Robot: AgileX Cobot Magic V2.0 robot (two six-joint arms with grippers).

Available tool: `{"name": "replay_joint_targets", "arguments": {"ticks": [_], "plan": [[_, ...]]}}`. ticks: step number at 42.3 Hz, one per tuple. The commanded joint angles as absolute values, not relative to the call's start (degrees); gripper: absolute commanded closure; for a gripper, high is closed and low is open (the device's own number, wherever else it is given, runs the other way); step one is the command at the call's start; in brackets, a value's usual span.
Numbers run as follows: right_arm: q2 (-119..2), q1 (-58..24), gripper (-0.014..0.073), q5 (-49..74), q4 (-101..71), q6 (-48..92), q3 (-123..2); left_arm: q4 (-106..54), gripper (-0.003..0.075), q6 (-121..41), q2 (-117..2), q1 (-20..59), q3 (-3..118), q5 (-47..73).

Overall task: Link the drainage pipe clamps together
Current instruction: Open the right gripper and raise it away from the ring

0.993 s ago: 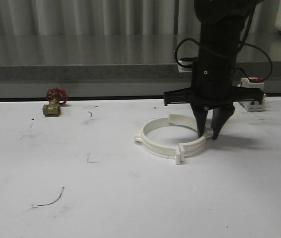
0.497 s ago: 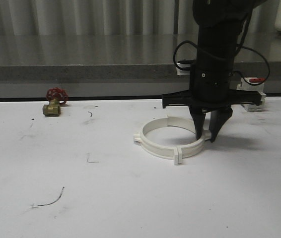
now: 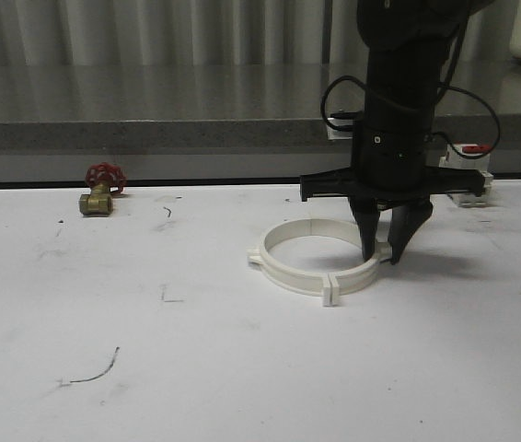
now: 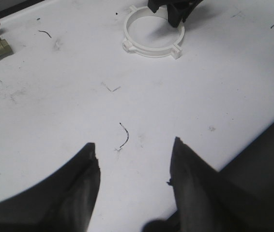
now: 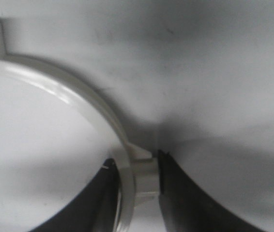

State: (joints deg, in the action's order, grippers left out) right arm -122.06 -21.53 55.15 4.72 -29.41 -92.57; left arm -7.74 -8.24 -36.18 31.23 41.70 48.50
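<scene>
The two white drainage pipe clamps (image 3: 297, 276) lie on the white table (image 3: 242, 368) as one closed ring, right of centre. A pair of end tabs meets at the front (image 3: 331, 290). My right gripper (image 3: 381, 260) points straight down at the ring's right side. Its fingers straddle the band (image 5: 83, 104), one inside the ring and one outside, and press on the tab joint (image 5: 144, 179). The same ring (image 4: 151, 52) lies far off in the left wrist view. There my left gripper (image 4: 134, 143) hangs open over bare table, holding nothing.
A brass valve with a red handwheel (image 3: 99, 191) sits at the back left. A white red-topped breaker (image 3: 468, 175) stands behind my right arm. A grey ledge (image 3: 150, 129) runs along the table's far edge. A thin dark curl (image 3: 90, 373) lies near the front left.
The rear clamp half, offset with a gap a second ago, now sits flush with the front half. My right gripper and the ring shifted slightly left.
</scene>
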Motion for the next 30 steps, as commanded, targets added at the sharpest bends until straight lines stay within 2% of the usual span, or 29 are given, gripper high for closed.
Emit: {"name": "replay_joint_targets", "arguments": {"ticks": [1, 11, 20, 30], "plan": [[-118.8, -21.6, 0.0300, 55.3, 5.1, -29.4, -94.2, -8.1, 0.0384, -7.5, -36.3, 31.2, 43.1, 44.6], [-118.1, -21.6, 0.0296, 56.3, 6.1, -29.4, -94.9, -8.1, 0.0384, -7.5, -36.3, 31.2, 43.1, 44.6], [-111.1, -21.5, 0.0296, 56.3, 8.1, -29.3, -95.0, -8.1, 0.0384, -7.5, -36.3, 31.2, 43.1, 44.6], [-99.1, -21.5, 0.0301, 56.1, 6.8, -11.5, -92.9, -8.1, 0.0384, -7.5, -36.3, 31.2, 43.1, 44.6]]}}
